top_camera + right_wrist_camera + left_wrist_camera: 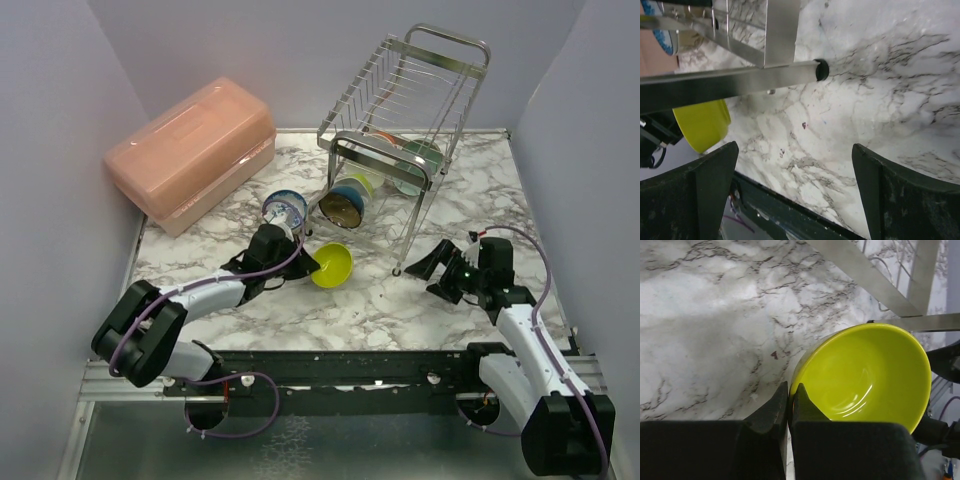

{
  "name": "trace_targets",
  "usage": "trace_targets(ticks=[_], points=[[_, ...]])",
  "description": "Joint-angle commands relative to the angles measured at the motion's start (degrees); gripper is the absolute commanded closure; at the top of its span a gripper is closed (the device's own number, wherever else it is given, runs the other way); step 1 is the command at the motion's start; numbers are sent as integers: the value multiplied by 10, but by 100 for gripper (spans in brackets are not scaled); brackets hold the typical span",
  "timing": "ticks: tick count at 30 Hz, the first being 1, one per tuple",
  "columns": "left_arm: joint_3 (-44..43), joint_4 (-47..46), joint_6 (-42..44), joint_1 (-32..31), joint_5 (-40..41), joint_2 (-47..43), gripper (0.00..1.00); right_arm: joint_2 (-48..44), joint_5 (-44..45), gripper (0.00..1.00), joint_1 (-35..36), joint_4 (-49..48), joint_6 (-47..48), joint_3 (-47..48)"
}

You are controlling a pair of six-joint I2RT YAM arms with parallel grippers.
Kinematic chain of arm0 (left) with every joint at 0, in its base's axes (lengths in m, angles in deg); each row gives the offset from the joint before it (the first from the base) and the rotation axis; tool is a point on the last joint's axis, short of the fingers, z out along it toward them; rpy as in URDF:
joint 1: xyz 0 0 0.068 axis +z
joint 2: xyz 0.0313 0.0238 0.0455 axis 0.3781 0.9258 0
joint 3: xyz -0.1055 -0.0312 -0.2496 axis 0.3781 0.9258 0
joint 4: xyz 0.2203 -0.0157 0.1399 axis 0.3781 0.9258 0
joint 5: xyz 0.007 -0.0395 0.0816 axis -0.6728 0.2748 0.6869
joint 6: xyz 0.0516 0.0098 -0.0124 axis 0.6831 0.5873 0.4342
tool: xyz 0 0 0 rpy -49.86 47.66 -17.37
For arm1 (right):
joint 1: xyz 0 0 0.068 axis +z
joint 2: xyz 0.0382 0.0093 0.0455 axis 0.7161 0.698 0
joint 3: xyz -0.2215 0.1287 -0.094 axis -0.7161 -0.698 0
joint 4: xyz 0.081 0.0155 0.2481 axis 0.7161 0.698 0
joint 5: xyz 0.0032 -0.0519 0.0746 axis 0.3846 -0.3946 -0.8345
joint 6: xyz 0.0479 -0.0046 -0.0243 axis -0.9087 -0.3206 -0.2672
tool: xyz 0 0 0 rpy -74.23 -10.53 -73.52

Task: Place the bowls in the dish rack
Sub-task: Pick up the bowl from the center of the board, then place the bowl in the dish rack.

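The left claw (790, 396) is clamped on the near rim of the lime bowl (865, 375), which is tilted low over the marble tabletop (400, 300) just in front of the dish rack (405, 110). The right claw (794, 150) hangs with its fingers wide apart, holding nothing, beside the rack's front foot. A blue-and-white bowl (285, 210) lies just behind the left claw, and other bowls (347, 203) stand in the rack's lower tier

- The rack (405, 120) stands at the back right. Its front legs and low bar block the way just behind the lime bowl (332, 265).
- Some bowls (345, 202) fill its lower shelf.
- Bare table (385, 300) lies between the lime bowl and the right gripper (440, 270).
- The pink box (190, 150) closes the back left.
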Motion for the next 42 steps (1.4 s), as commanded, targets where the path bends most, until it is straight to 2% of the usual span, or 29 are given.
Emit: trace_targets(ticks=[1,12,19,23,27,33,42], points=[[-21,-89,-39,-10,-51,17,100,-11,-99,0,-1,-12,31,-12],[-58,-106,-12,-99,16,16,100,-84,-179,0,-1,-21,38,-4],[-76,-106,11,-150,89,4,100,-114,-256,6,-1,-99,-28,-38],[-75,-111,10,-161,117,0,100,-152,-270,6,-1,-111,-49,-43],[-81,-111,9,-163,123,3,100,-169,-290,3,-1,-166,-87,-62],[-97,-112,18,-169,117,15,100,-158,-276,3,-1,-147,-70,-57],[-115,-111,26,-187,114,30,100,-130,-277,4,13,-197,-93,-66]])
